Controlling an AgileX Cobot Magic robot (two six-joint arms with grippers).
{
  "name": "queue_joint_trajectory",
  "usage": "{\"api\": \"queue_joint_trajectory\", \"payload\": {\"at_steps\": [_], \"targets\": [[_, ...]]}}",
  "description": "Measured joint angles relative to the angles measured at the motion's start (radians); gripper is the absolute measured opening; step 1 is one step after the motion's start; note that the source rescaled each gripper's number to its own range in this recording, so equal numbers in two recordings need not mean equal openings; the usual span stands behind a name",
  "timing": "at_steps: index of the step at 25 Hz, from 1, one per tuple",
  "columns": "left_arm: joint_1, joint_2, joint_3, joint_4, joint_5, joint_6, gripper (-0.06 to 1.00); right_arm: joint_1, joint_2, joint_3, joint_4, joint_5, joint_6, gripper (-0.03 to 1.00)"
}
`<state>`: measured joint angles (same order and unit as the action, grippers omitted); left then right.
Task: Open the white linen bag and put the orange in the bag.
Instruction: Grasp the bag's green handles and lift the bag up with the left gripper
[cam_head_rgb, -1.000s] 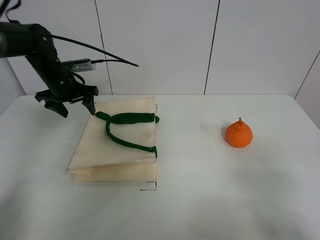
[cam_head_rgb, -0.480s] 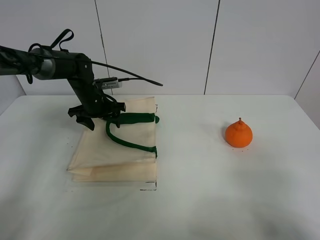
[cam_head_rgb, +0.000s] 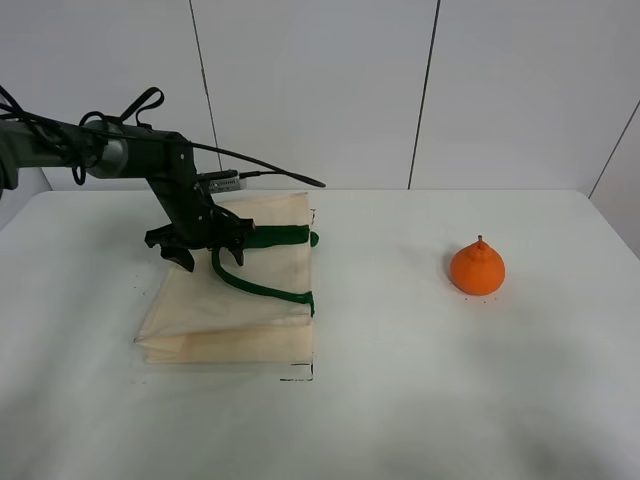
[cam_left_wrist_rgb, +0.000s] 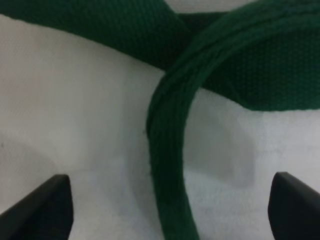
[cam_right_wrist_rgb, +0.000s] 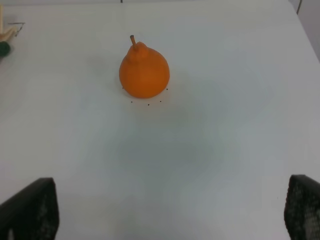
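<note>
While the left gripper (cam_head_rgb: 211, 256) hangs low over the far left part of the white linen bag (cam_head_rgb: 235, 325), its fingers are spread wide with one green strap (cam_left_wrist_rgb: 167, 165) running up between them. Nothing is pinched yet. The bag lies flat and folded on the table (cam_head_rgb: 420, 410), its mouth not opened. To do this step well, I judge the gripper should settle until the strap sits deep between the pads, close on the strap alone and not the cloth under it, then lift gently so the top layer peels away from the lower one. The orange (cam_head_rgb: 477, 269) sits upright on the table well apart to the right, untouched. The right gripper (cam_right_wrist_rgb: 170, 212) hangs over that side, fingers apart and empty.
</note>
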<state>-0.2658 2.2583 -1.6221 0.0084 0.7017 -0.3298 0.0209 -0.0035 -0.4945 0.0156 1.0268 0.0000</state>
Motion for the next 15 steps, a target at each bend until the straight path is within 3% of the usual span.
{"api": "queue_joint_trajectory", "payload": {"at_steps": [3, 6, 9, 15], "targets": [[0.000, 0.011, 0.000, 0.000, -0.002, -0.007, 0.99, 0.000, 0.000, 0.000, 0.000, 0.000, 0.000, 1.00], [0.000, 0.012, 0.000, 0.000, -0.002, -0.008, 0.87, 0.000, 0.000, 0.000, 0.000, 0.000, 0.000, 1.00], [0.000, 0.012, 0.000, 0.000, -0.002, -0.010, 0.63, 0.000, 0.000, 0.000, 0.000, 0.000, 0.000, 1.00], [0.000, 0.012, 0.000, -0.002, 0.000, -0.013, 0.02, 0.000, 0.000, 0.000, 0.000, 0.000, 0.000, 1.00]]}}
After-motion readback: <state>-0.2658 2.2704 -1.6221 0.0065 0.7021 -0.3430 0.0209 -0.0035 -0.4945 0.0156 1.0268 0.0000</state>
